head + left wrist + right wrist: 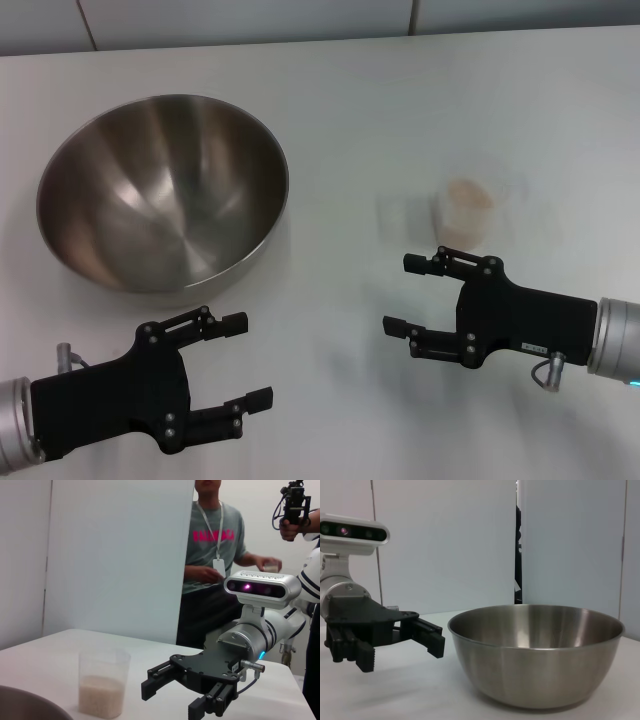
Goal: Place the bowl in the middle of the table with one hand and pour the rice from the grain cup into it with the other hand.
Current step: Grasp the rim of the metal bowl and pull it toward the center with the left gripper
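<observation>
The stainless-steel mixing bowl (163,190) sits upright on the left part of the white table (340,130), nothing in it; just in front of it the left gripper (248,360) hovers with its fingers spread wide, holding nothing, clear of the bowl's rim. Further right, the right gripper (400,295) hangs low over the table, fingers likewise parted and empty; just beyond it stands the transparent grain cup (467,210), upright, roughly half full of pale rice (468,196), untouched, well apart from the bowl.
</observation>
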Robot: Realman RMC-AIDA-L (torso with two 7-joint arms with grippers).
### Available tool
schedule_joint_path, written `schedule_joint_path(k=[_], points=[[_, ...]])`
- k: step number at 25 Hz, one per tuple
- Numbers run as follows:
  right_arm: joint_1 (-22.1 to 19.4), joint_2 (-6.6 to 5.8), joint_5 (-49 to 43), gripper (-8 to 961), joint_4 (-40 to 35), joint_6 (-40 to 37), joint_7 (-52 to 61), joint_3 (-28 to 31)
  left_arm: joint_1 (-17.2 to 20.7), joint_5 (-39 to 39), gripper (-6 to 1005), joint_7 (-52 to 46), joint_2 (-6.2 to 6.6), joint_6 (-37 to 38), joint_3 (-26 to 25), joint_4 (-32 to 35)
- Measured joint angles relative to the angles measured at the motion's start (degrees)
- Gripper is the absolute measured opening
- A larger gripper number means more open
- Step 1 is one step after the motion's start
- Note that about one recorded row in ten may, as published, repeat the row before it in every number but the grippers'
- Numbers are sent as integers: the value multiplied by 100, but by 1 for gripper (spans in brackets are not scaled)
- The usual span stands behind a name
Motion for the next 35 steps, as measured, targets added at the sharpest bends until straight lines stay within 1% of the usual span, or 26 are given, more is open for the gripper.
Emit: schedule_joint_path(k=[17,21,22,23,24,25,26,27,28,29,30,33,34,35], points=[[-14,3,4,761,0,-17,0,0,3,-8,792,40,0,56,-4,2],[-27,7,7,761,0,-29,0,0,-14,-81,792,56,-5,141,-97,25],[-35,11,11,761,3,-42,0,0,-40,-165,792,61,-8,139,-257,31],[-35,11,11,761,3,-42,0,0,-40,-165,792,61,-8,139,-257,31],[-42,13,15,761,33,-44,0,0,-61,-330,792,69,-8,104,-554,33],[-43,13,16,761,50,-45,0,0,-69,-448,792,71,-9,81,-732,33],[-45,12,17,761,62,-45,0,0,-69,-448,792,71,-9,81,-732,33],[-47,13,18,761,65,-45,0,2,-82,-738,792,73,-8,-76,-1185,33],[-47,13,18,761,65,-45,0,2,-82,-738,792,73,-8,-76,-1185,33],[-52,12,18,761,70,-45,0,7,-107,-998,792,74,-9,-343,-1554,31],[-52,12,18,762,70,-45,0,7,-107,-998,792,74,-9,-343,-1554,31],[-60,12,21,762,85,-46,0,14,-186,-1348,792,75,-9,-842,-1889,43],[-62,12,45,762,100,-46,0,16,-253,-1588,792,75,-9,-1214,-2058,47],[-62,12,45,762,100,-46,0,16,-253,-1588,793,75,-9,-1214,-2058,47]])
